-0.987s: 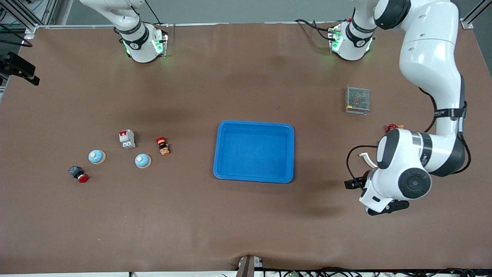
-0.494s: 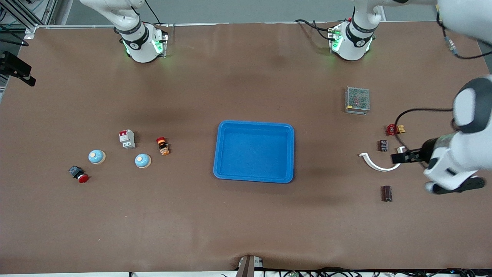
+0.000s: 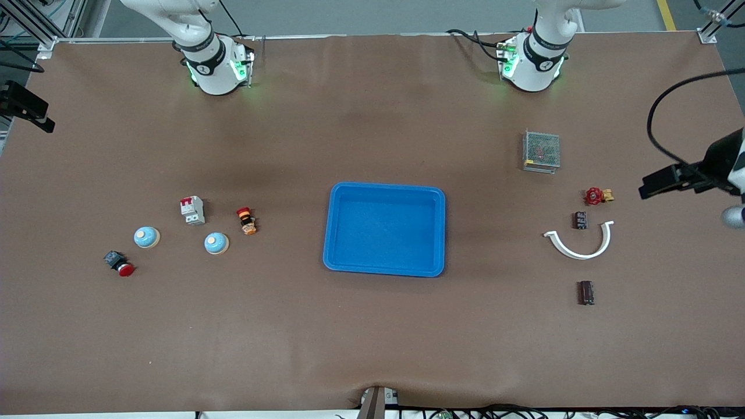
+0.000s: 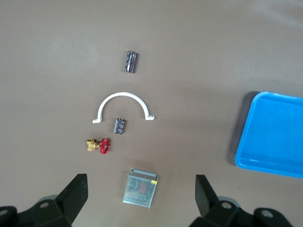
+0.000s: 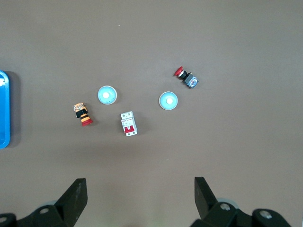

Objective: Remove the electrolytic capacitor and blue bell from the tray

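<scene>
Brown tabletop carries the tray, showing only bare blue floor. Electrolytic capacitor lies at its four o'clock, long axis twelve-to-six; blue bell at nine o'clock. Left gripper spreads wide over the mesh box. Right gripper gapes wide over table near the bell.

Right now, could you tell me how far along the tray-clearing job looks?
It looks finished. The tray holds nothing; two capacitors and two blue bells lie on the table. Nothing is in hand: the left end effector and right end effector are open, high above. Nothing seems left.
</scene>
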Available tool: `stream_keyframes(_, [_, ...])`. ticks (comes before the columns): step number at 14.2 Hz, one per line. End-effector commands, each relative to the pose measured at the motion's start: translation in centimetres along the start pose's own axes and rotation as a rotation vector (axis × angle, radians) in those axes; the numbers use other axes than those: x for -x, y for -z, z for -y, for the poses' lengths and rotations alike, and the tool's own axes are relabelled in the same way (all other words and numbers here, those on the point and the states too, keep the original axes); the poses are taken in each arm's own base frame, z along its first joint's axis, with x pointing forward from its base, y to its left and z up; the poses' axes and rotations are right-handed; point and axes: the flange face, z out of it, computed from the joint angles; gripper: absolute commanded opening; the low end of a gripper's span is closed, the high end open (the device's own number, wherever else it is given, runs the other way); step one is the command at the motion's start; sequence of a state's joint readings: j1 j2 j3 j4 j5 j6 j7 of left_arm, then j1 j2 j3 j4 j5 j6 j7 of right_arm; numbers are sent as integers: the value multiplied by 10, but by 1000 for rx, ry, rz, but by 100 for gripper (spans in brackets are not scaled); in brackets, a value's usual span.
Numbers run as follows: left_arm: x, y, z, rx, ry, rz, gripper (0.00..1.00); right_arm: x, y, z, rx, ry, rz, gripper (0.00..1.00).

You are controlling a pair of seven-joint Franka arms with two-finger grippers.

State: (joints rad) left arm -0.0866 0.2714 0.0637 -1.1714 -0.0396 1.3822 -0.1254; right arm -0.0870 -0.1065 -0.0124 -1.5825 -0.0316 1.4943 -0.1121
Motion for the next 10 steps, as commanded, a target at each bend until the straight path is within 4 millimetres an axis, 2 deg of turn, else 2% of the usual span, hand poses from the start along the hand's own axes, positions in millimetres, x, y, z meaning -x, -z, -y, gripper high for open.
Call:
stream_keyframes(1, [30, -6, 5, 25, -23, 10, 100, -4, 5, 1, -14, -9, -9, 100])
stream_keyframes(5, [73, -17, 14, 47, -22, -55, 100, -4, 4, 1, -15, -6, -8, 100])
stream_keyframes(10, [91, -17, 12, 37, -65, -50, 100, -5, 5, 0, -14, -9, -15, 100])
